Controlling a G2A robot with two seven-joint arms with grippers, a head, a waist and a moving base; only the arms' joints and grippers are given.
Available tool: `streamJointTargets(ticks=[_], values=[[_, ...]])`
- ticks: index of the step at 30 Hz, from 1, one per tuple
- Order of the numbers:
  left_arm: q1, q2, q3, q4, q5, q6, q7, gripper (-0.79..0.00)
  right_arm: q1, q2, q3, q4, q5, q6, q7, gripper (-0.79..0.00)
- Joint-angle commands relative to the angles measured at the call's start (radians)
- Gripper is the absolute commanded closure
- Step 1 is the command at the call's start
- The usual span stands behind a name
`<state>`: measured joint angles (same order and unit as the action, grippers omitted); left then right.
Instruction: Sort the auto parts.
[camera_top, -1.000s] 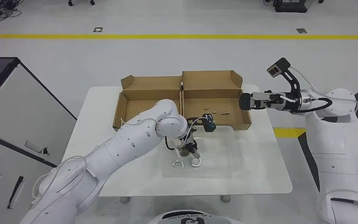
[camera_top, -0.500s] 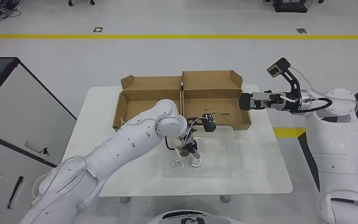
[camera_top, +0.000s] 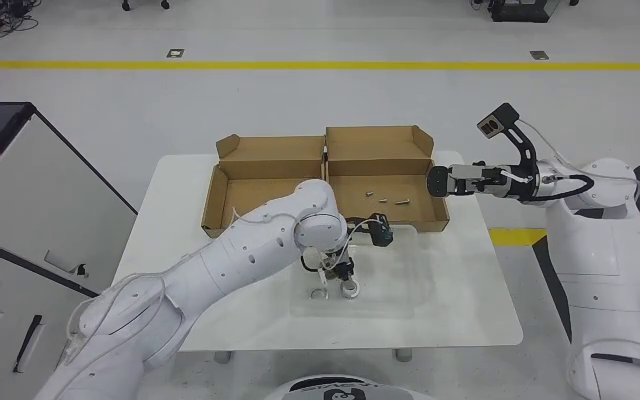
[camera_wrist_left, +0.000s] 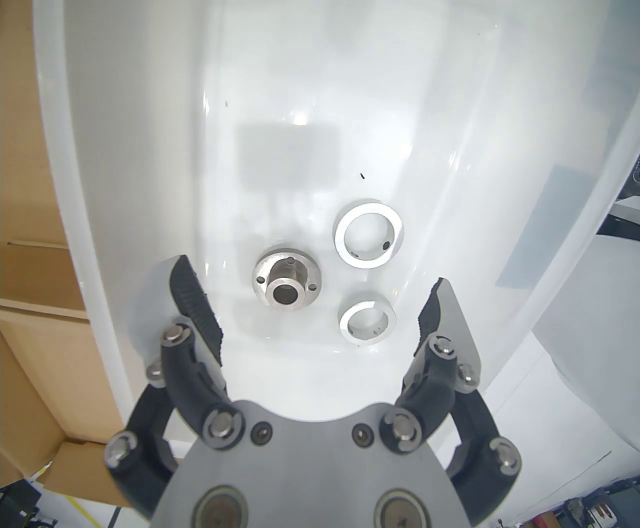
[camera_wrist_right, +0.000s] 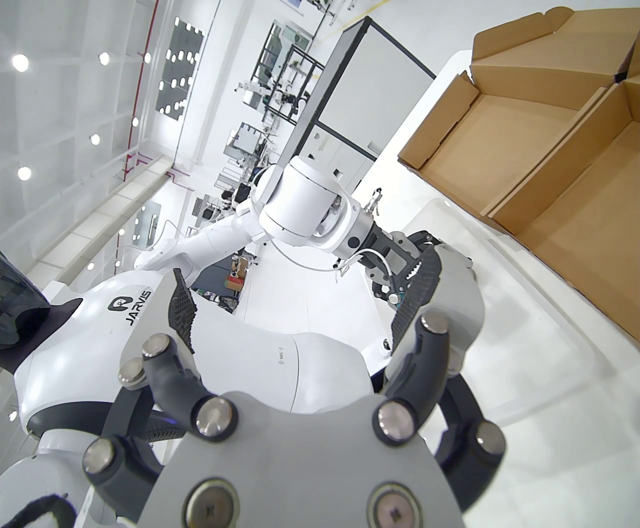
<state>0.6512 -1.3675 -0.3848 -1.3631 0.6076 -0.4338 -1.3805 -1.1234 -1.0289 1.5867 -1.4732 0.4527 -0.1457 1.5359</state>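
Picking step: left gripper (camera_wrist_left: 309, 287) spread above the flanged hub (camera_wrist_left: 286, 289), right gripper (camera_wrist_right: 305, 270) spread too; next, lower and pinch

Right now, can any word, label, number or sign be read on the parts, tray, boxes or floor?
Hub, large ring, small ring: no text.
Tray: no text.
Left box, right box: no print visible.
Floor marker, second floor marker: too small to read.
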Motion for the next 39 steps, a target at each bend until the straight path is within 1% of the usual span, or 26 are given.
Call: streamJointTargets(ticks=[1, 2, 4, 7, 9, 11, 15, 16, 17, 19, 22, 27, 29, 39], values=[[-0.007, -0.01, 0.017, 0.015, 0.005, 0.005, -0.007, -0.785, 0.0, 0.0, 0.0, 0.0, 0.0, 0.0, 0.0, -0.785], [-0.011, -0.016, 0.025, 0.021, 0.006, 0.006, -0.008, -0.77, 0.0, 0.0, 0.0, 0.0, 0.0, 0.0, 0.0, -0.785], [-0.017, -0.026, 0.038, 0.036, 0.006, 0.007, -0.007, -0.643, 0.0, 0.0, 0.0, 0.0, 0.0, 0.0, 0.0, -0.785], [-0.025, -0.04, 0.054, 0.054, 0.008, 0.005, -0.009, -0.619, 0.0, 0.0, 0.0, 0.0, 0.0, 0.0, 0.0, -0.785], [-0.029, -0.048, 0.065, 0.064, 0.005, 0.001, -0.007, -0.551, 0.0, 0.0, 0.0, 0.0, 0.0, 0.0, 0.0, -0.785], [-0.034, -0.055, 0.079, 0.074, 0.004, 0.001, -0.007, -0.56, 0.0, 0.0, 0.0, 0.0, 0.0, 0.0, 0.0, -0.785], [-0.051, -0.067, 0.117, 0.089, -0.009, -0.003, -0.003, -0.542, 0.0, 0.0, 0.0, 0.0, 0.0, 0.0, 0.0, -0.785], [-0.055, -0.07, 0.126, 0.091, -0.017, -0.004, -0.002, -0.557, 0.0, 0.0, 0.0, 0.0, 0.0, 0.0, 0.0, -0.785], [-0.06, -0.072, 0.134, 0.096, -0.026, -0.006, 0.0, -0.554, 0.0, 0.0, 0.0, 0.0, 0.0, 0.0, 0.0, -0.785], [-0.071, -0.077, 0.151, 0.105, -0.034, -0.005, 0.0, -0.496, 0.0, 0.0, 0.0, 0.0, 0.0, 0.0, 0.0, -0.785], [-0.082, -0.083, 0.171, 0.115, -0.048, -0.008, 0.002, -0.477, 0.0, 0.0, 0.0, 0.0, 0.0, 0.0, 0.0, -0.785], [-0.096, -0.094, 0.201, 0.128, -0.063, -0.019, 0.013, -0.388, 0.0, 0.0, 0.0, 0.0, 0.0, 0.0, 0.0, -0.785], [-0.1, -0.1, 0.212, 0.138, -0.067, -0.019, 0.013, -0.366, 0.0, 0.0, 0.0, 0.0, 0.0, 0.0, 0.0, -0.785], [-0.086, -0.123, 0.215, 0.165, -0.057, -0.019, 0.013, -0.351, 0.0, 0.0, 0.0, 0.0, 0.0, 0.0, 0.0, -0.785]])
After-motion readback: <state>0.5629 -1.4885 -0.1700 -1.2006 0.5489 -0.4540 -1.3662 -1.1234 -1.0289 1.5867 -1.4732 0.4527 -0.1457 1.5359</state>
